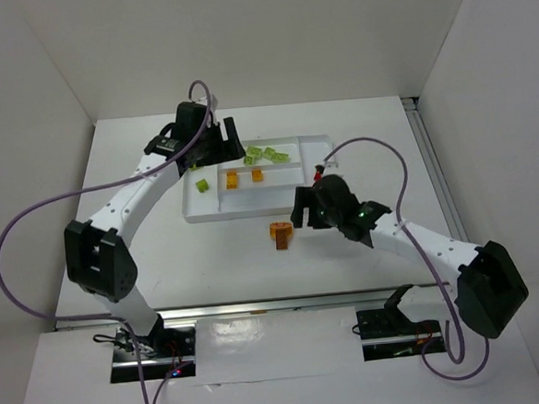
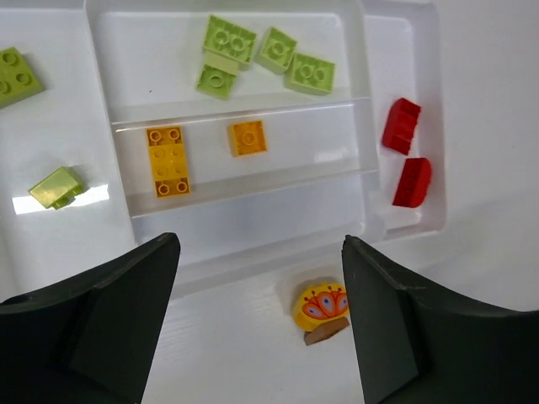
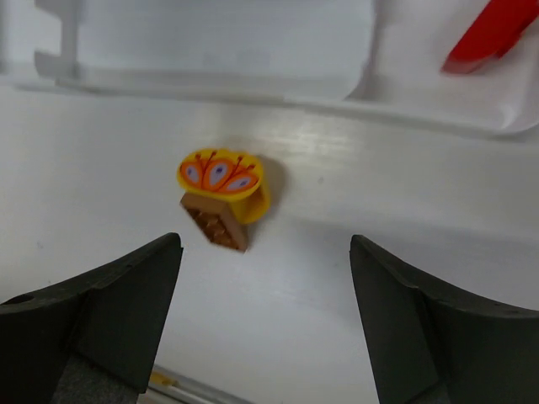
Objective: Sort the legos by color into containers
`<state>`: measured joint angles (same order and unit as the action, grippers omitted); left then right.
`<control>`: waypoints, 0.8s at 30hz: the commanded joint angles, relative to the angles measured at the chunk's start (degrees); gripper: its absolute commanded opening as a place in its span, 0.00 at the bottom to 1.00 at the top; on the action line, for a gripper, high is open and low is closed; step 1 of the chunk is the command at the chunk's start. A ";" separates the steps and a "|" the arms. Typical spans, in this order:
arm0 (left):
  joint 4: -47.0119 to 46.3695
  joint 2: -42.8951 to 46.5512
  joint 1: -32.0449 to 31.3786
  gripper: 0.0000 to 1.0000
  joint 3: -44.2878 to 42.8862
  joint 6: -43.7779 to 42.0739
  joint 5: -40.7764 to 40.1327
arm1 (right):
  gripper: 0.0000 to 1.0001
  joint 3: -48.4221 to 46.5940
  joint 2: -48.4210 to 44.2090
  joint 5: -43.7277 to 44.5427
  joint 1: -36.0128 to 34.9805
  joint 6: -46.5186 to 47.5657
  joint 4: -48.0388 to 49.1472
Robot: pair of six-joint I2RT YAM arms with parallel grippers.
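Note:
The white tray [image 1: 304,145] holds several lime green legos [image 2: 253,55] in its far section. Two yellow-orange legos [image 2: 168,160] lie in the middle section, two red ones [image 2: 401,126] at the right end and two green ones [image 2: 56,187] in the left section. A brownish lego with a round yellow printed piece [image 1: 280,231] lies on the table in front of the tray; it also shows in the right wrist view [image 3: 221,194]. My left gripper [image 1: 231,135] is open and empty, held above the tray. My right gripper [image 1: 300,209] is open and empty, just right of the brownish lego.
White walls enclose the table on the left, back and right. The tray's near rim [image 3: 210,80] runs just beyond the brownish lego. A red lego [image 3: 497,29] shows in the tray's right end. Purple cables loop over both arms.

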<state>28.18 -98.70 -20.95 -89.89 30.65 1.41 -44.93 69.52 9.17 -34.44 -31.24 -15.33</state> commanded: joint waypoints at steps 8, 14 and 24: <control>-1.91 8.34 0.12 0.87 2.78 0.20 0.35 | 0.90 -3.23 11.42 17.35 -20.22 -12.61 1.62; -1.91 8.34 0.12 0.86 3.40 0.20 1.58 | 0.78 -5.60 17.75 18.86 -20.75 -12.61 4.08; -1.91 7.29 0.12 0.86 3.40 -0.33 2.11 | 0.58 -8.07 23.11 19.40 -20.76 -10.77 5.40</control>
<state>27.07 -90.91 -21.04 -86.46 30.35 2.74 -50.41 90.96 26.15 -54.76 -42.19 -12.69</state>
